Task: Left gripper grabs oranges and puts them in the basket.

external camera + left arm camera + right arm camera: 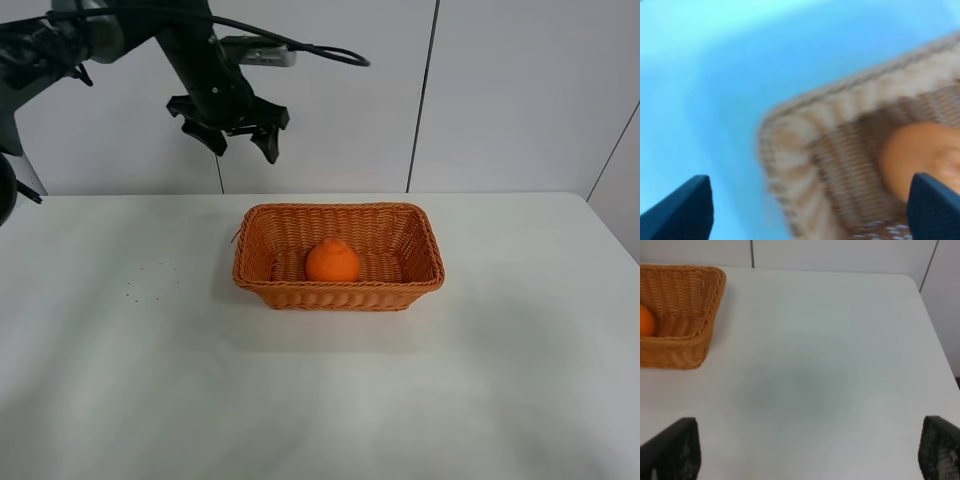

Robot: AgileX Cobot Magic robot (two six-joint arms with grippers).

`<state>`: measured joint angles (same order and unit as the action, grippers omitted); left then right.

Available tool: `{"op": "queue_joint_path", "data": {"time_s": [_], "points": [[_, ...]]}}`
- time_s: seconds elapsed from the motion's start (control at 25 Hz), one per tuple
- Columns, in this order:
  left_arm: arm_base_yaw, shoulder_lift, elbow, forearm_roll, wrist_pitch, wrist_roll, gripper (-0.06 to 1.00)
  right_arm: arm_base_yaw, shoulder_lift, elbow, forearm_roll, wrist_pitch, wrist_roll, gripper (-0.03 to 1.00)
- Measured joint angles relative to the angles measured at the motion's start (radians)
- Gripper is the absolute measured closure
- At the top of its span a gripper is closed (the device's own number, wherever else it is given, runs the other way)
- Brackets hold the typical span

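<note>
Your left gripper (pixel 244 146) hangs in the upper left of the high camera's frame, above the white table (pixel 480 380) and in front of the pale panelled wall (pixel 520 90). Its two black fingers are spread wide with nothing between them. It sits up and to the left of the basket (pixel 338 296), well apart from it. A black cable (pixel 320 50) loops from the arm toward the top centre of the frame.

You find the orange (pixel 332 261) inside the wicker basket, resting on the woven floor near the middle, close to the front wall, with its bumpy neck pointing up. The basket stands just above the centre of the frame, long side facing you, flat on the table. A few dark specks (pixel 140 285) dot the tabletop at centre left.

Your left wrist view is blurred and tinted blue. It shows a rounded corner of the basket with the orange lying within, and both fingertips (pixel 685 210) set far apart.

Your right gripper (pixel 805 452) does not show in the high view. In its own wrist view its fingers stand wide over bare tabletop, gripping nothing, with the basket and a sliver of the orange off to one side, well apart from it
</note>
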<state>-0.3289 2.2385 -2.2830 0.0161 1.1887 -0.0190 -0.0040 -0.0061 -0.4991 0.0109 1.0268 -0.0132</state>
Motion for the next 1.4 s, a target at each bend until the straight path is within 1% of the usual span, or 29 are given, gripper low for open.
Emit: {"op": "queue_joint_path", "data": {"time_s": [0.28,0.4,0.52,0.64,0.84,1.04,1.24,1.4], "points": [[0.204,0.0,0.0,0.006,0.0,0.003,0.07,0.0,0.0,0.0,0.0,0.0,0.0,0.27],[0.27,0.0,0.0,0.006,0.0,0.004,0.07,0.0,0.0,0.0,0.0,0.0,0.0,0.27],[0.315,0.0,0.008,0.008,0.0,0.004,0.07,0.0,0.0,0.0,0.0,0.0,0.0,0.27],[0.331,0.0,0.04,0.011,0.0,0.011,0.07,0.0,0.0,0.0,0.0,0.0,0.0,0.27],[0.332,-0.018,0.102,0.001,0.0,0.019,0.07,0.0,0.0,0.0,0.0,0.0,0.0,0.27],[0.332,-0.134,0.2,-0.001,0.0,0.019,0.07,0.0,0.0,0.0,0.0,0.0,0.0,0.27],[0.332,-0.325,0.377,-0.004,0.0,0.019,0.07,0.0,0.0,0.0,0.0,0.0,0.0,0.27],[0.332,-0.526,0.582,-0.004,0.0,0.019,0.07,0.0,0.0,0.0,0.0,0.0,0.0,0.27]]}}
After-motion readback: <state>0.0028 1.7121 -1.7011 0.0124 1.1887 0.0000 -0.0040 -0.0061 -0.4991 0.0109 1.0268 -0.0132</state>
